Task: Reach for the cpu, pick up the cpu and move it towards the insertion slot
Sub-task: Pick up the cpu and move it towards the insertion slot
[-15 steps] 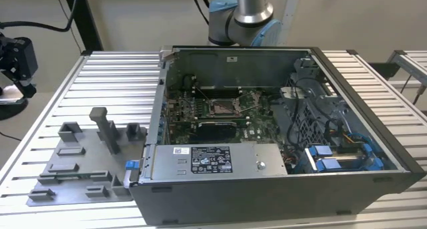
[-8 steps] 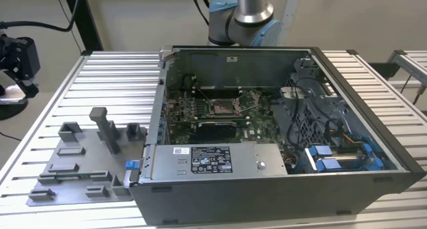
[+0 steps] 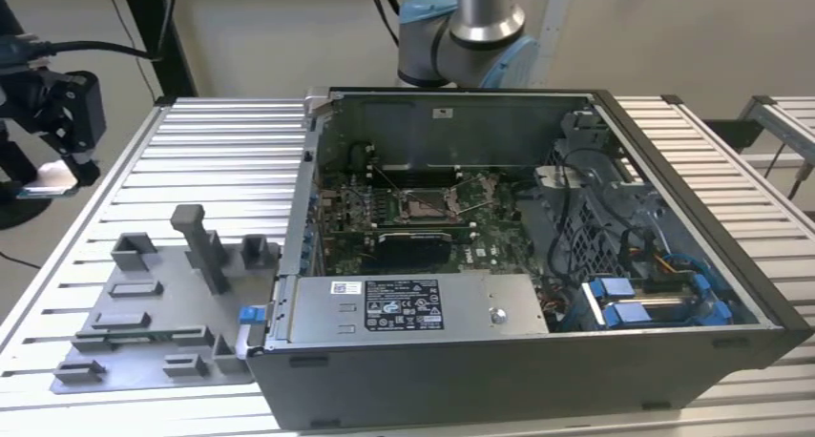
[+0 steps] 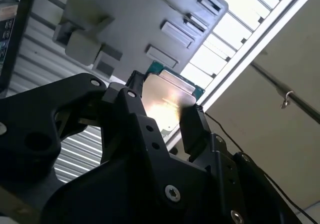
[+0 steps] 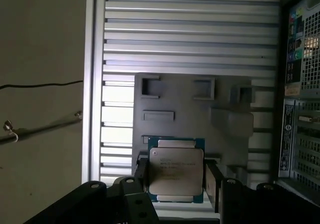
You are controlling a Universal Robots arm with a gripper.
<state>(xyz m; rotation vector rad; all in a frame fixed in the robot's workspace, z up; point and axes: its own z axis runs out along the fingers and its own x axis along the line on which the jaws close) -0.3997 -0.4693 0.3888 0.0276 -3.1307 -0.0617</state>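
The cpu is a silvery square plate on a green backing, held between the two black fingers of my gripper, which is shut on it. The second wrist view shows the cpu clamped the same way in the gripper. In the exterior view the gripper hangs at the far left, above the table's edge, with the pale cpu at its tips. The insertion slot, a silver-framed socket with a dark centre, lies on the green board inside the open computer case, well to the exterior view's right of the gripper.
A grey fixture plate with upright blocks lies on the ribbed metal table between the gripper and the case. The case walls rise around the board. A drive cage and cables fill the case on the exterior view's right side.
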